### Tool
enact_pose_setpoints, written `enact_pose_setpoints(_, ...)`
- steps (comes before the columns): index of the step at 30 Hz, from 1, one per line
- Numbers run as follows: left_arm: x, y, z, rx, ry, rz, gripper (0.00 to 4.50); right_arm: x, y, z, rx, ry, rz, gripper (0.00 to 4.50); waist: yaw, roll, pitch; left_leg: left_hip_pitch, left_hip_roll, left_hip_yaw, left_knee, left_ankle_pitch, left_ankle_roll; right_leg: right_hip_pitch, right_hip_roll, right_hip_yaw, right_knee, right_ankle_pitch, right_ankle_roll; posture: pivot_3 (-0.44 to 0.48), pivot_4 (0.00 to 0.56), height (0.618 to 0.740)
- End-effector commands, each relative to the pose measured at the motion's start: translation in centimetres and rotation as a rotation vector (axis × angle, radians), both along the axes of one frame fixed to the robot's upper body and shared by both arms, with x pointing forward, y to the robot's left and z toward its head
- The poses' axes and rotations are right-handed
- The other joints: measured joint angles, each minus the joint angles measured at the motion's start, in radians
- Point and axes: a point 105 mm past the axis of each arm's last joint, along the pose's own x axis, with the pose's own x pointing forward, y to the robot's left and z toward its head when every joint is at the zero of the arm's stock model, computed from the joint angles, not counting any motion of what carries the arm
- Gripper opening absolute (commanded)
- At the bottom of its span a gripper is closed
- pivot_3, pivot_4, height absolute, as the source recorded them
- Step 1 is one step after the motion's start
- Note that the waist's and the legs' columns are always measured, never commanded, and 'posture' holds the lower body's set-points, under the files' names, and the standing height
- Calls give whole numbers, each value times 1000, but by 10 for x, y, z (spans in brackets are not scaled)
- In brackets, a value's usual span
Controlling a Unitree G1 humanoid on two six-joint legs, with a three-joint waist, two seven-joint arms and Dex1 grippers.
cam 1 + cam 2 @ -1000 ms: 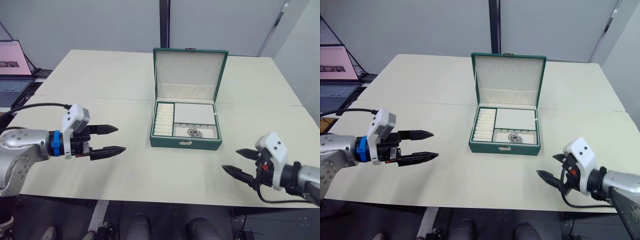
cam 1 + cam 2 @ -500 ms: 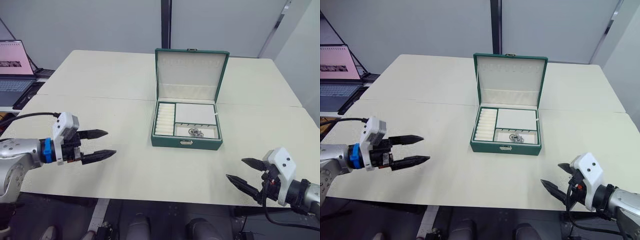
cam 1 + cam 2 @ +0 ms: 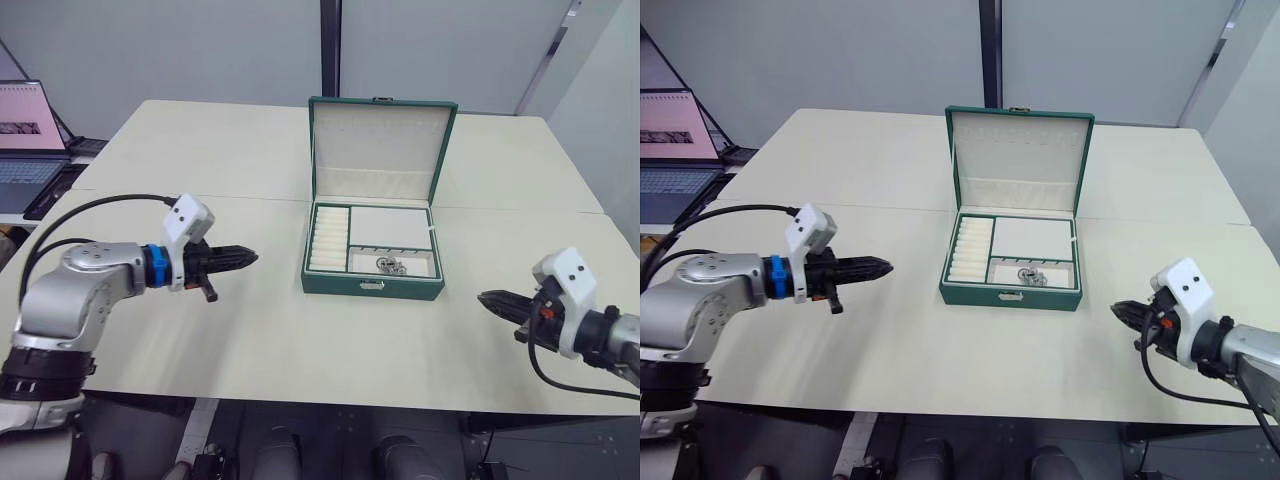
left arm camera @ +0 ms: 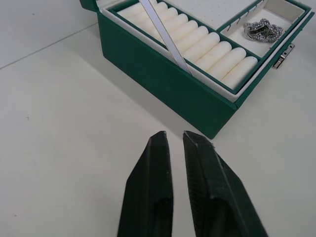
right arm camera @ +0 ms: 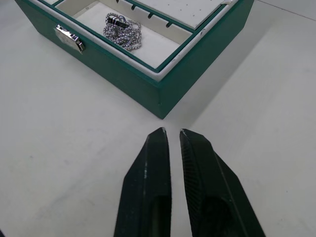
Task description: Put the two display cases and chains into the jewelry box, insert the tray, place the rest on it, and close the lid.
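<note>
- box (image 3: 372,285) sits mid-tabletop, toward the far edge; lid (image 3: 381,150) upright and open, clasp (image 5: 69,38) on the near wall
- tray (image 3: 389,229) is in the box: ring rolls (image 4: 205,42) on the robot's left, flat cream pad at the back right, open compartment at the front right
- chains (image 5: 122,32) in a heap in that front-right compartment
- left gripper (image 3: 248,258) over bare tabletop (image 3: 200,150) to the left of the box, apart from it, tips pointing at its side wall; fingers nearly together, thin gap, holding nothing
- right gripper (image 3: 487,299) near the tabletop's near right edge, right of the box and apart from it, aimed at its front right corner; fingers narrow, slim gap, nothing held
- laptop (image 3: 28,130) off the tabletop's far left
</note>
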Motion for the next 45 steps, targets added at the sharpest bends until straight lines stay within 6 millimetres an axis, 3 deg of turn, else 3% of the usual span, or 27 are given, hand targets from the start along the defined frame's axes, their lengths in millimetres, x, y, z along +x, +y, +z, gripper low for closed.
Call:
enact_pose_setpoints(1, 10, -9, 4, 13, -57, -6, 55, 18, -8, 4, -47, -40, -38, 56, 1, 0, 0, 0, 0, 0, 0, 0, 0, 0, 0, 0, 0, 0, 0, 0, 150, 740)
enact_pose_setpoints(4, 25, -15, -5, 53, -78, 30, 55, 42, -14, 0, -54, -24, -81, 56, 1, 0, 0, 0, 0, 0, 1, 0, 0, 0, 0, 0, 0, 0, 0, 0, 150, 740)
enact_pose_setpoints(11, 40, -42, -25, 50, -50, -57, 55, 84, -11, -13, -79, -7, -81, 56, 0, 0, 0, 0, 0, 0, 2, 0, 0, 0, 0, 0, 0, 0, 0, 0, 150, 740)
enact_pose_setpoints(21, 48, -69, -45, 98, -22, -184, 55, 105, 18, -30, -75, 14, -5, 56, 1, 0, 0, -1, 0, 1, 2, 2, -3, 0, 0, 0, 1, 0, 0, 0, 150, 740)
enact_pose_setpoints(32, 35, -73, -50, 91, -2, -244, 55, 94, 51, -32, -36, 15, 74, 56, 1, 0, 0, -1, 0, 0, 2, 2, -4, 0, 0, -1, 1, 0, 0, 0, 150, 740)
enact_pose_setpoints(40, 19, -78, -54, 71, 35, -269, 55, 77, 63, -32, -18, 20, 90, 56, 0, 1, 0, 0, 0, 0, 1, 2, -4, 0, 0, -1, 1, 0, 0, 0, 150, 740)
enact_pose_setpoints(45, 6, -70, -57, 80, 59, -265, 55, 64, 68, -33, -4, 33, 101, 56, -1, 1, 0, 0, 0, 0, 1, 2, -4, 0, 0, -1, 1, 0, 0, 0, 150, 740)
